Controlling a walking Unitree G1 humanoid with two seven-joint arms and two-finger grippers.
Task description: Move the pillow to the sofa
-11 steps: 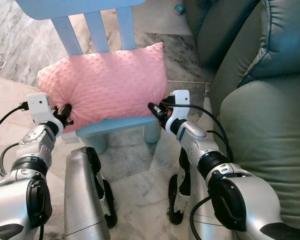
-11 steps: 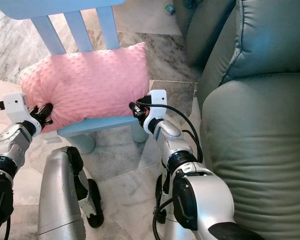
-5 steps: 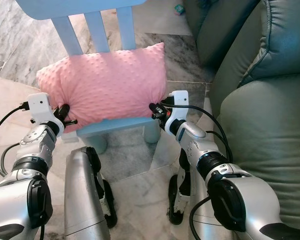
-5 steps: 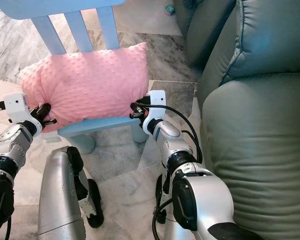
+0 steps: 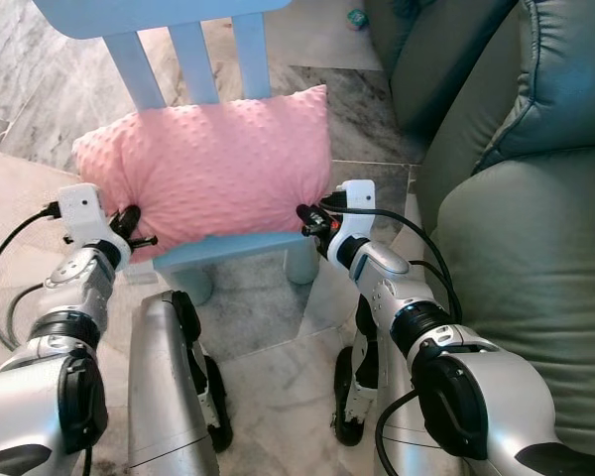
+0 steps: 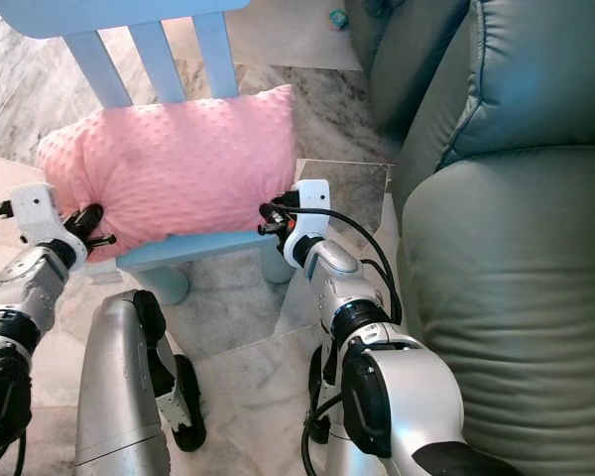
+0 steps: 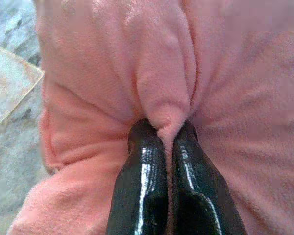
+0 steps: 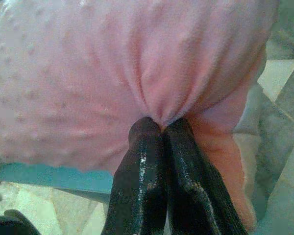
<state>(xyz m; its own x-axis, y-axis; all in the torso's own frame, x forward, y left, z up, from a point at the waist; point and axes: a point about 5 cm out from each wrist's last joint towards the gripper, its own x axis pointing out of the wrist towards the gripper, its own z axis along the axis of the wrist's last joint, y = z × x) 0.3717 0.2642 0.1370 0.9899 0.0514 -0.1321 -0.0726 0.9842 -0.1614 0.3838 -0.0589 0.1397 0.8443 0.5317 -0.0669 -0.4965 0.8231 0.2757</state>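
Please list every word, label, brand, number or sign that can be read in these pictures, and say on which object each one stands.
None: no readable text on the pink pillow, the blue chair, the green sofa, or either gripper's white wrist housing.

A living room in a home.
A polished grey and cream marble tile floor (image 5: 268, 327) runs under a small light-blue plastic slat-back chair (image 5: 193, 45), child-sized, bearing a soft pink dotted plush pillow (image 5: 213, 159). Just beside the chair stands a large grey-green leather sofa (image 5: 535, 238) with plump stitched cushions. A small teal toy-like object (image 5: 356, 17) lies on the floor near the sofa's far end.
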